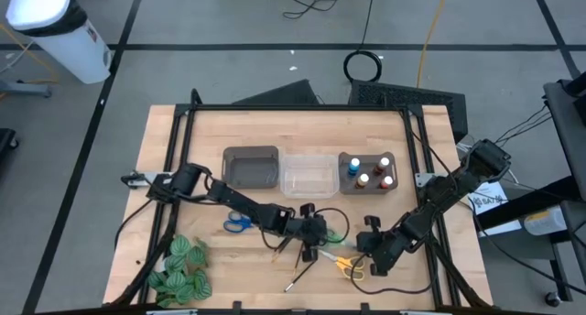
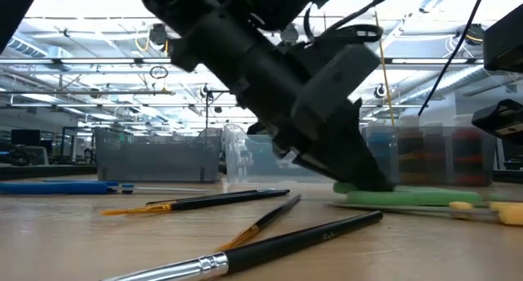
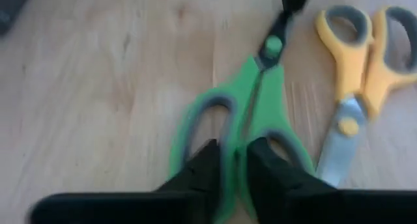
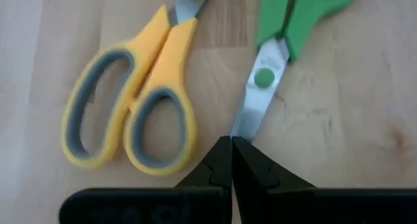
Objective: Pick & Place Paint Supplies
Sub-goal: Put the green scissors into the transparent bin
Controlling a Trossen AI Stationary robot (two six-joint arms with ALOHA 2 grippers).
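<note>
The green scissors lie flat on the wood, between my two grippers. My left gripper is closing at their handle end, near the table's middle. My right gripper is shut at the blade tip, coming from the right. The yellow scissors lie beside them, toward the near edge. Farther left are the blue scissors. Thin dark paintbrushes lie loose on the table near the near edge. Paint bottles stand in a bin by the far side. My left gripper pinches the green scissors at the handles, one finger in each loop, with the two inner bars between them. It comes slanting down from the table's left, along the scissors. The scissors lie flat on the table. My right gripper has its shut fingertips on the tip of the green scissors' blade. The tip ends where the two fingers meet. The fingers point along the blade, from the table's right side. The blade rests on the wood.
A grey bin and a clear bin stand in a row with the bottle bin along the far side. A green striped leafy bunch lies at the near left corner. A dark cable loops beside the green scissors.
</note>
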